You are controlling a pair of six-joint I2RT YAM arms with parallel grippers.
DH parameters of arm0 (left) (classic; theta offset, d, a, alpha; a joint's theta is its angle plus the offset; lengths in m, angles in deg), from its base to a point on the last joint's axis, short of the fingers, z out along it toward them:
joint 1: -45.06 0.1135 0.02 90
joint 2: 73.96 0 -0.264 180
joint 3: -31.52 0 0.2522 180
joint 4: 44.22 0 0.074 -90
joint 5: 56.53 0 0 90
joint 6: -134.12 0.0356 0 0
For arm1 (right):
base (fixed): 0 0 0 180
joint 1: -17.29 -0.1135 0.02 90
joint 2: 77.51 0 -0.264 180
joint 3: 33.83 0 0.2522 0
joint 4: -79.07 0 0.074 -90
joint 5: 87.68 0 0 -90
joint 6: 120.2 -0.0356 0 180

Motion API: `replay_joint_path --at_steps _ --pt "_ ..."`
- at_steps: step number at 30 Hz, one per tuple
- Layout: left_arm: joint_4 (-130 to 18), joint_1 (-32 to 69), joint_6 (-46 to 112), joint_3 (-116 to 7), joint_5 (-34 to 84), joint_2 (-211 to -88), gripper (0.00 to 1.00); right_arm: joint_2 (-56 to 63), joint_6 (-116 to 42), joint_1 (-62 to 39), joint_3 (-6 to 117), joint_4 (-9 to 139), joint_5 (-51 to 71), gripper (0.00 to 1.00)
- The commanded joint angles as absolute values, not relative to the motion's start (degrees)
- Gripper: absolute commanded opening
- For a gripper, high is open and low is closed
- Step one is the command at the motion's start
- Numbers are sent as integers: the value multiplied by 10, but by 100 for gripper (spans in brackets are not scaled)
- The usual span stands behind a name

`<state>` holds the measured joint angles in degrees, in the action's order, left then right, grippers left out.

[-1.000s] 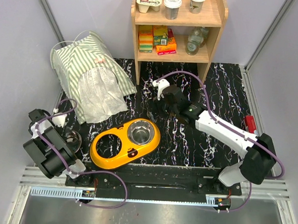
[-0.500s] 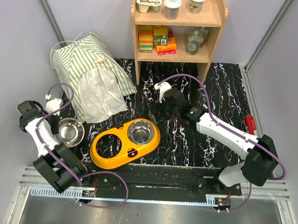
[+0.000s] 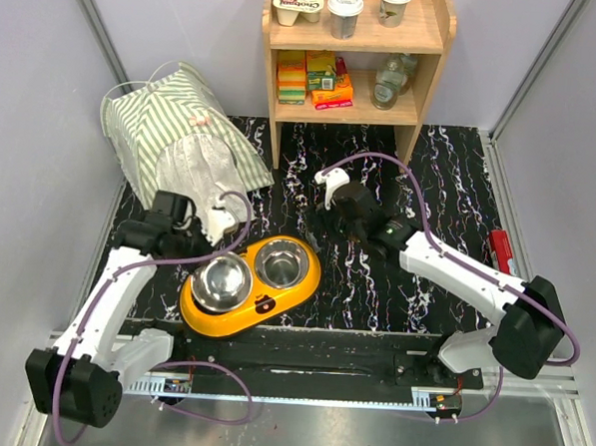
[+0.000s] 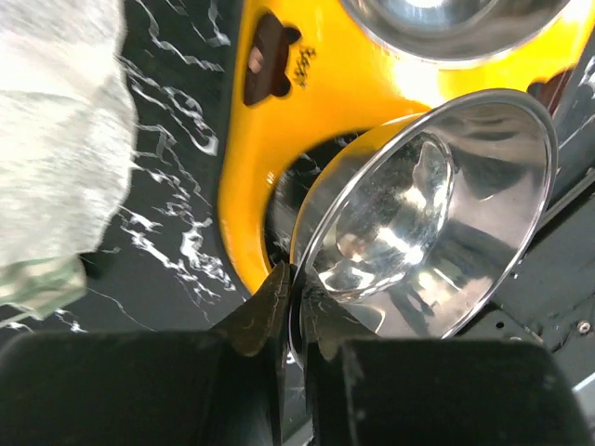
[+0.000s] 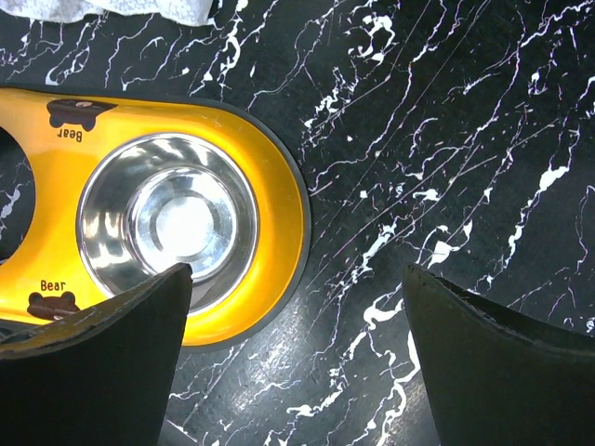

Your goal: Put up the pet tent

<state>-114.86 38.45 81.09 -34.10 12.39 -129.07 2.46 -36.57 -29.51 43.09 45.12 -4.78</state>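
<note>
the pet tent [image 3: 187, 142] stands upright and pitched at the far left corner of the black marbled mat [image 3: 440, 181], touched by neither arm; the left gripper [image 4: 293, 288] instead pinches the rim of a steel bowl [image 4: 428, 214], tilted over the empty hole of the yellow bowl holder [image 3: 264, 303], likely to seat it there; the right gripper [image 5: 297, 269] hangs wide open and empty above the mat beside the holder's filled side; a wooden shelf [image 3: 357, 41] of groceries stands at the back between grey walls.
</note>
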Motion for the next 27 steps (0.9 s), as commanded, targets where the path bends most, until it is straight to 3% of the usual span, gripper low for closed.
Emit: replay_joint_path --at_steps 1,11,12,13,15,22,27 --pt "-1118 329 764 -306 233 -1309 0 -5 -367 -298 420 475 -69 99" --pt "-1087 318 794 -259 256 -1347 0 -14 -364 -299 417 475 -68 99" --pt "-1084 317 797 -259 262 -1347 7 -14 -363 -298 417 474 -67 100" --pt "-1082 317 798 -262 270 -1347 32 -15 -364 -299 417 475 -67 99" --pt "-1070 317 788 -274 291 -1343 99 -14 -364 -298 417 474 -70 99" --pt "-979 318 718 -329 347 -1267 99 -19 -366 -296 417 473 -124 99" --pt "-851 324 666 -287 475 -1243 99 -22 -367 -252 403 489 -111 99"
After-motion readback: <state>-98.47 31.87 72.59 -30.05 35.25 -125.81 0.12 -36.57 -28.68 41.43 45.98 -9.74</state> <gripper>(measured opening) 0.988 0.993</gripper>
